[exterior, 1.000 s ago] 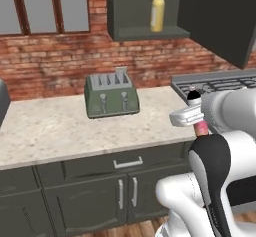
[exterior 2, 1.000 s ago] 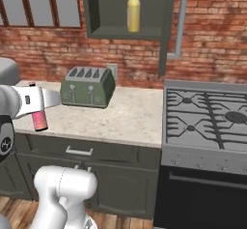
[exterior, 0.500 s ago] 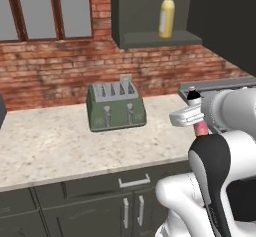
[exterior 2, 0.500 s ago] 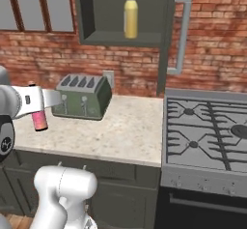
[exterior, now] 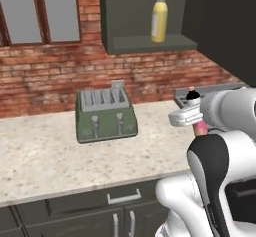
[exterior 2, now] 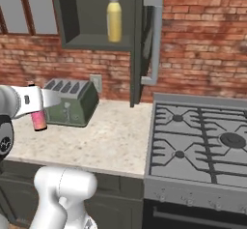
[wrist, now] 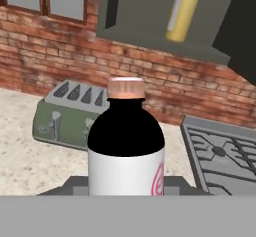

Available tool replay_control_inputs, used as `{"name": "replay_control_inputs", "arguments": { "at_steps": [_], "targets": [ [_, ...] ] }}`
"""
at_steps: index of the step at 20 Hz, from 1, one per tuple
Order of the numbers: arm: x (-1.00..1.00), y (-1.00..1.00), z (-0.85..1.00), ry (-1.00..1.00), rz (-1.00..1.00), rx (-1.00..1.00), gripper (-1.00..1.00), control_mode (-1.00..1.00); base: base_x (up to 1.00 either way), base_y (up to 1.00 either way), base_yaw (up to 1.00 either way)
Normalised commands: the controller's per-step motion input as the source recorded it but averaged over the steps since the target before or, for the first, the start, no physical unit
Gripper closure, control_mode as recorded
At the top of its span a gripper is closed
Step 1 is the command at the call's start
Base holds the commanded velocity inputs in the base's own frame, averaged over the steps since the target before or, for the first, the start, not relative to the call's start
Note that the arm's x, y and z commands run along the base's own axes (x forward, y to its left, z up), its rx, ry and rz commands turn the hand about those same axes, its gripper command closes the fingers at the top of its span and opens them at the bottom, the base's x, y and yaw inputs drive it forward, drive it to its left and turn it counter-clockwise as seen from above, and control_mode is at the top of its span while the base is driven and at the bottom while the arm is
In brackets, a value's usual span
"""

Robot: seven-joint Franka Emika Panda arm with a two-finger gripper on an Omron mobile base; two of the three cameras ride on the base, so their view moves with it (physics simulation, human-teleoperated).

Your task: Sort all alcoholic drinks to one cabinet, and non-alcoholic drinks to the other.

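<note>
**Pink bottle held up at the counter's edge**

The arm is folded back close to its own body, the forearm bent so the hand sits in front of the counter (exterior 2: 111,141) rather than reaching over it. The gripper (exterior: 192,120) is level and clamped on the small pink bottle (exterior 2: 38,119), which stands upright in its grasp: the pink lower body hangs below the hand, and from the left base camera the dark upper part (exterior: 192,96) pokes up above it. From the hand camera the bottle (wrist: 126,146) looks black-shouldered over a white label, with a pinkish top.

Up ahead the wall cabinet (exterior 2: 72,27) stands open, its door (exterior 2: 139,39) swung out with the long pale handle (exterior 2: 154,39) facing the stove (exterior 2: 202,141). The tall yellow bottle (exterior 2: 114,18) with its white cap stands upright on the cabinet's shelf. A green toaster (exterior: 105,116) sits on the counter against the brick wall, below and left of that shelf, well apart from the held bottle.
</note>
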Motion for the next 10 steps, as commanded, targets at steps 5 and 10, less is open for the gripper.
{"name": "replay_control_inputs", "arguments": {
  "at_steps": [5,10],
  "targets": [
    [0.0,0.0,0.0,0.0,0.0,0.0,1.0,1.0,0.5,-0.43,0.0],
    [0.0,0.0,0.0,0.0,0.0,0.0,1.0,1.0,0.77,0.03,0.0]
  ]
}}
